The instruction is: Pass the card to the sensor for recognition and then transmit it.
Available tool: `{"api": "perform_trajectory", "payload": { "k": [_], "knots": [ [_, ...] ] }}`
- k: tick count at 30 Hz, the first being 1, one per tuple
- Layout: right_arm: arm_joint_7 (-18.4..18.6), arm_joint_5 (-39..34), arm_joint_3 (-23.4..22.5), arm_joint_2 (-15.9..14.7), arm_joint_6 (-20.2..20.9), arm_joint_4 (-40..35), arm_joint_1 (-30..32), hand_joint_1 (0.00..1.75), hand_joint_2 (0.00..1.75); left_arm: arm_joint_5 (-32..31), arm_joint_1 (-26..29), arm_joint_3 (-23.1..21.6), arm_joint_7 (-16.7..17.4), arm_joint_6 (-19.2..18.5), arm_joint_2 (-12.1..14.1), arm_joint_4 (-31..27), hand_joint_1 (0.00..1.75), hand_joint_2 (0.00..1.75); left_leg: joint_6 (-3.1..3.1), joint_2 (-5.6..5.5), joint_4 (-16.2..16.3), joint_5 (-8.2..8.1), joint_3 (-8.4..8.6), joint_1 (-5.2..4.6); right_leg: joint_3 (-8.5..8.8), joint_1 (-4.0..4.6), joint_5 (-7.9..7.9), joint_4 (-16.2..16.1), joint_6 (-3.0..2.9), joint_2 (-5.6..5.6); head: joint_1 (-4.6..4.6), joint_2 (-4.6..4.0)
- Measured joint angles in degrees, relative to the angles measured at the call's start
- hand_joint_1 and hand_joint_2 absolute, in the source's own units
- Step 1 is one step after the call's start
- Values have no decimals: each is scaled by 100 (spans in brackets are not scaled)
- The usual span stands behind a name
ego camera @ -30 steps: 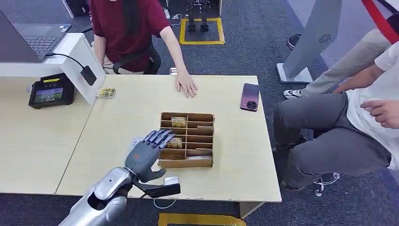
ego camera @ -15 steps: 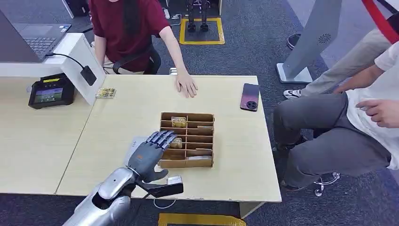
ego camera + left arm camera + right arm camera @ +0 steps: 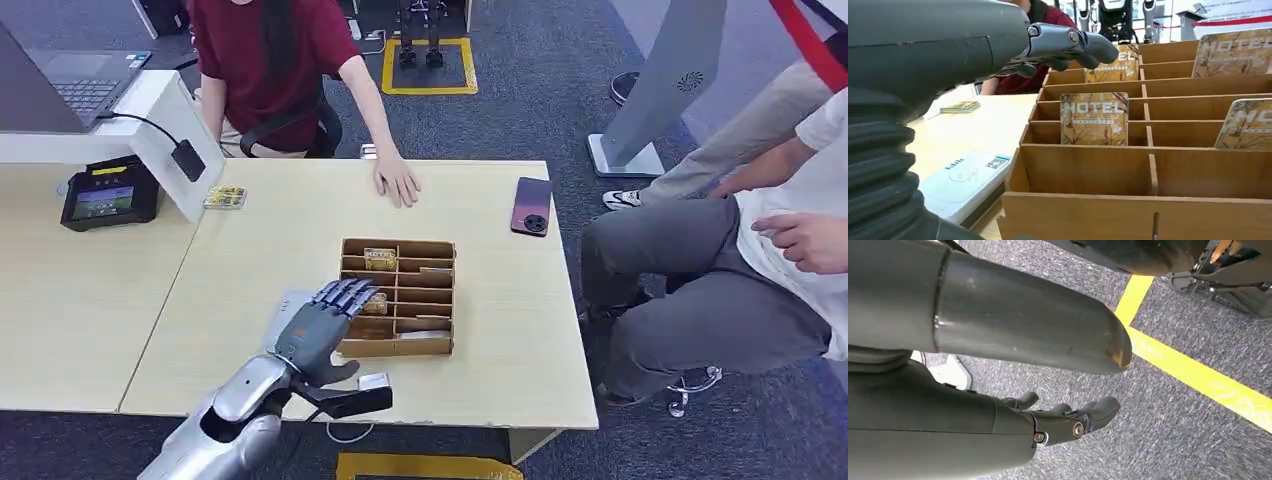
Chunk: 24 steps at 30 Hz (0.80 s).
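Observation:
A wooden card box (image 3: 398, 297) with several slots stands mid-table. HOTEL cards stand in it: one (image 3: 374, 303) at the left by my fingers, one (image 3: 380, 258) in the far row. My left hand (image 3: 322, 328) hovers over the box's left edge, fingers stretched out and holding nothing. In the left wrist view the fingers (image 3: 1068, 42) reach above the nearest HOTEL card (image 3: 1094, 118) without touching it. A white card sensor (image 3: 965, 177) lies flat beside the box, partly under my hand (image 3: 285, 303). My right hand (image 3: 1068, 421) hangs over the carpet, holding nothing.
A person in red sits at the far side with a hand (image 3: 397, 183) flat on the table. A phone (image 3: 531, 206) lies at the far right. A black terminal (image 3: 103, 192) and a small card stack (image 3: 225, 197) sit far left. Another person sits at the right.
My left hand has crept slightly right and nearer the box's near-left corner; its fingers stay spread over the left slots. Nothing else on the table moved.

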Motion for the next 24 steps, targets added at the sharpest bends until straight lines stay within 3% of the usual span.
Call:
{"api": "perform_trajectory", "payload": {
  "k": [24],
  "knots": [
    [20,63,2,13,-4,0,-4,0,0,-15,-141,125,92,42,-249,356,0,175,0,0,0,0,0,0,0,0,0,0,0,0,0,0]
  ]
}}
